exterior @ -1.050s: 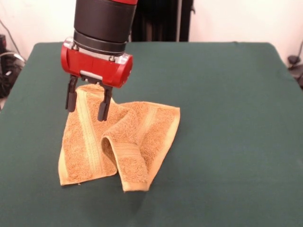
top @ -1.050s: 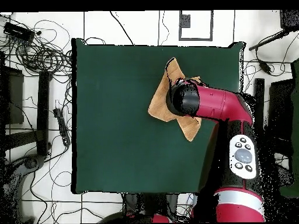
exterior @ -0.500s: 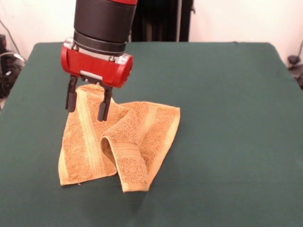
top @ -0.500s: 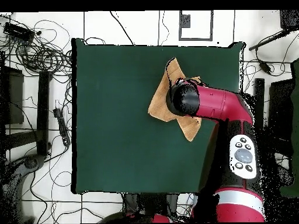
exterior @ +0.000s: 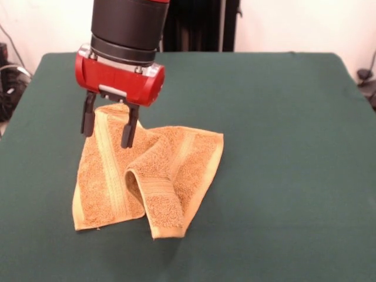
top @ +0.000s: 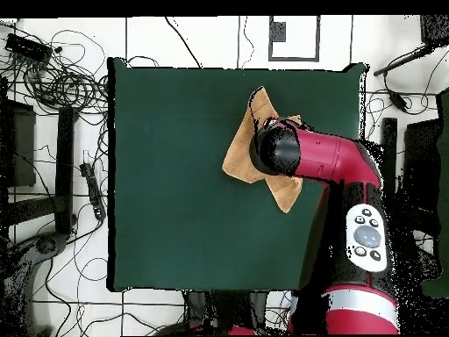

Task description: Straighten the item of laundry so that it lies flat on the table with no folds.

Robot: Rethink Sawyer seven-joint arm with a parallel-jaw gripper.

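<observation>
The golden-orange item of laundry (exterior: 176,164) lies crumpled on the left part of the green table (exterior: 282,147). A raised fold stands up in its middle, and a flap is doubled over toward the front edge. My gripper (exterior: 108,128) hangs over the towel's far left corner, open, with one black finger (exterior: 88,120) on each side of the woven band and nothing held. In the overhead view the towel (top: 238,151) shows near the table's (top: 175,175) top right, partly under the arm, which hides the gripper.
Cables and stands (top: 61,79) lie on the floor around the table. The arm's red body (top: 338,167) reaches over the table's right edge in the overhead view.
The gripper has risen very slightly above the towel. The towel has kept its shape and place.
</observation>
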